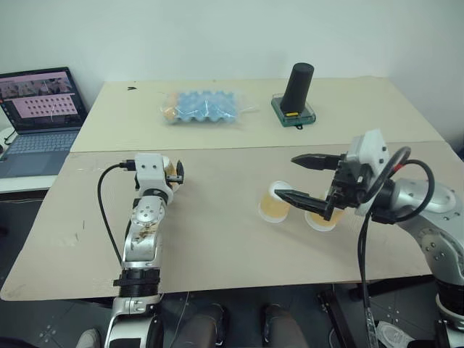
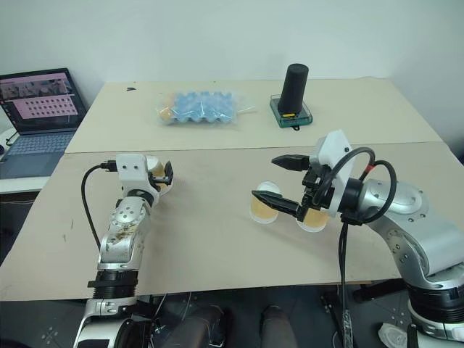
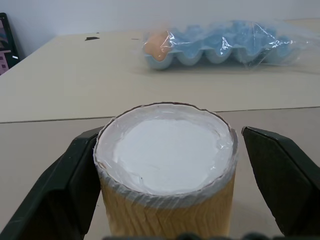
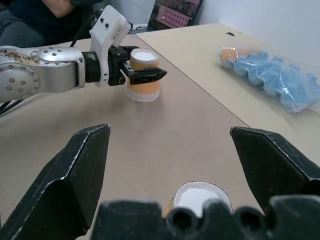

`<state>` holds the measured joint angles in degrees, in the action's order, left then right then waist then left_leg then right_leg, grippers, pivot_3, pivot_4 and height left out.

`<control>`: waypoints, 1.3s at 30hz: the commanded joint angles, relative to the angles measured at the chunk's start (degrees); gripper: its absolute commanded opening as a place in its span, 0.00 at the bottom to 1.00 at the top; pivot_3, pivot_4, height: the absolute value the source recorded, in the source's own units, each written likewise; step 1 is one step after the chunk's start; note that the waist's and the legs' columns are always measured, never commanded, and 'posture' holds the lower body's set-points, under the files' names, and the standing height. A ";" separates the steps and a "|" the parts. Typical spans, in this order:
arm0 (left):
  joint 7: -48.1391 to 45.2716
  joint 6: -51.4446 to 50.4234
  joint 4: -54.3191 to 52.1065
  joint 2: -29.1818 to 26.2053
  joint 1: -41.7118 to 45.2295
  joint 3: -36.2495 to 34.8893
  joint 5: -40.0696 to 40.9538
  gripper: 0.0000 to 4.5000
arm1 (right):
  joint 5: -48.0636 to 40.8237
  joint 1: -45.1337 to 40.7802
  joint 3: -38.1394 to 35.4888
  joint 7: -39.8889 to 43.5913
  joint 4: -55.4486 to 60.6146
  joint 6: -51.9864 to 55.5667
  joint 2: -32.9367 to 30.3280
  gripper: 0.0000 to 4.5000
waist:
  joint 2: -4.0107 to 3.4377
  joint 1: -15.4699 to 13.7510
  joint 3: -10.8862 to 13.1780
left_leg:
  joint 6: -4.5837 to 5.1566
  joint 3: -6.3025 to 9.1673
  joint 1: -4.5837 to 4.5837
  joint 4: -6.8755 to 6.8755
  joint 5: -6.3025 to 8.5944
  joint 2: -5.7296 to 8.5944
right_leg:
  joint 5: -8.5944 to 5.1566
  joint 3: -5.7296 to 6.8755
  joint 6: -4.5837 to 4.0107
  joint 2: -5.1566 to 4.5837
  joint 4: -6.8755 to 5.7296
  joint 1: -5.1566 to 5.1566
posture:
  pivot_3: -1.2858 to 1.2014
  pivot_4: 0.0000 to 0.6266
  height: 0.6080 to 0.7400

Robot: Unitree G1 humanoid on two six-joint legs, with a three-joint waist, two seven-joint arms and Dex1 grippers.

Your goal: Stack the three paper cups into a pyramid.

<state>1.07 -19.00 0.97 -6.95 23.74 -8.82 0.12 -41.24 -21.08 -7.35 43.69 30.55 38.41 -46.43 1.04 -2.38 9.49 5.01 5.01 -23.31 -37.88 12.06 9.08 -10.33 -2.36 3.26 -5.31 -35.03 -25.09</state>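
One cup (image 3: 165, 170) stands upside down between the left hand's (image 4: 142, 71) fingers, seemingly touching one; open right hand (image 1: 308, 181) hovers above two cups (image 1: 275, 203).

Matt paper cup (image 3: 167, 175), ribbed side

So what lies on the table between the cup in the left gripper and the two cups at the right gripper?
Nothing: in the left eye view the table is bare between the left cup and the two cups.
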 commanded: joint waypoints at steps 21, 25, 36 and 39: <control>-51.45 -2.22 5.42 -14.58 15.94 11.36 19.51 0.56 | 1.26 2.40 -2.68 -4.36 3.44 -0.20 -0.02 1.00 | -0.03 0.37 -0.03 | -0.02 -0.09 -0.02 -0.01 -0.01 0.04 | 0.00 0.06 0.00 -0.03 0.01 -0.06 | 0.52 0.24 1.00; -66.61 -0.13 14.31 -17.34 20.77 16.95 19.00 0.56 | 1.22 3.62 -4.19 -6.14 4.90 0.48 -0.30 1.00 | -0.02 1.05 -0.02 | 0.01 -0.16 -0.01 -0.01 -0.01 0.00 | 0.00 0.04 -0.01 0.00 -0.03 -0.09 | 0.52 0.24 1.00; -77.40 8.93 31.13 -13.70 27.50 22.43 13.29 0.56 | 0.30 7.70 -9.68 -9.44 9.25 2.78 -1.16 1.00 | -0.01 1.64 -0.01 | 0.12 -0.15 -0.06 -0.01 0.06 0.00 | 0.02 0.02 -0.03 -0.07 0.03 -0.09 | 0.52 0.24 1.00; -78.18 10.30 32.08 -11.95 27.15 22.94 12.49 0.56 | 0.10 9.10 -11.33 -10.08 10.44 3.34 -1.26 1.00 | 0.00 1.61 -0.01 | 0.13 -0.15 -0.10 -0.01 0.06 -0.01 | 0.02 0.02 -0.03 -0.10 0.00 -0.13 | 0.52 0.24 1.00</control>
<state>-76.24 -10.13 33.45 -19.30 49.70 13.79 13.10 -40.20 -12.05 -15.60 34.26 38.74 41.73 -46.85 1.03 -0.77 9.48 5.13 4.85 -23.41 -37.89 12.12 9.07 -10.31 -2.35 3.23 -5.43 -35.04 -25.21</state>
